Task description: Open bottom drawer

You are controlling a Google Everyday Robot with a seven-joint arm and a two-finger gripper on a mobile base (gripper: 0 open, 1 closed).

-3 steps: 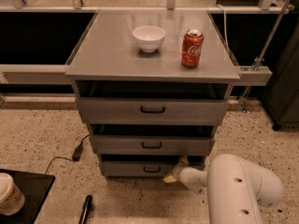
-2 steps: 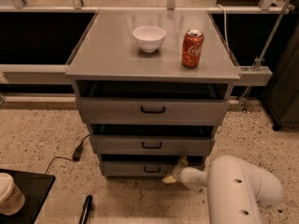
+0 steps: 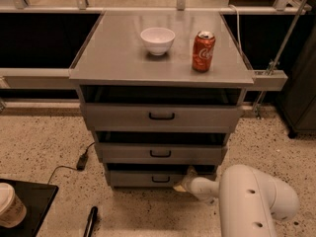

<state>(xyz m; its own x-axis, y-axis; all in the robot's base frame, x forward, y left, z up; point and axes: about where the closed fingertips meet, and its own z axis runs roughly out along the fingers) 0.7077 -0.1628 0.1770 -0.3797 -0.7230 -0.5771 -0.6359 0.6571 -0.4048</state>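
One end effector (image 3: 181, 184) is sitting low in the view, at about 5 o'clock from the centre, right against the right-hand end of the bottom drawer (image 3: 138, 178). Its fingers are apart. Its white, rounded arm (image 3: 247, 201) is reaching in from 4 o'clock and filling the lower right corner.

The bottom drawer is lying lowest of three grey drawers, just above the floor. Its small black loop handle (image 3: 160, 179) is sitting at 9 o'clock from the end effector, close by but apart from it. A dark gap is showing above the drawer's front.

At 12 o'clock from it, the middle drawer (image 3: 128, 153) and then the wider top drawer (image 3: 118, 116) are stacking upward. Above them, the grey surface (image 3: 113, 53) is carrying a white bowl (image 3: 157, 40) and, at 3 o'clock from the bowl, an upright red soda can (image 3: 203, 51).

On the speckled floor (image 3: 39, 142), a black cable (image 3: 81, 159) is trailing at 9 o'clock from the cabinet. At 8 o'clock in the view, a paper cup (image 3: 10, 209) is standing on a black tray (image 3: 34, 201).
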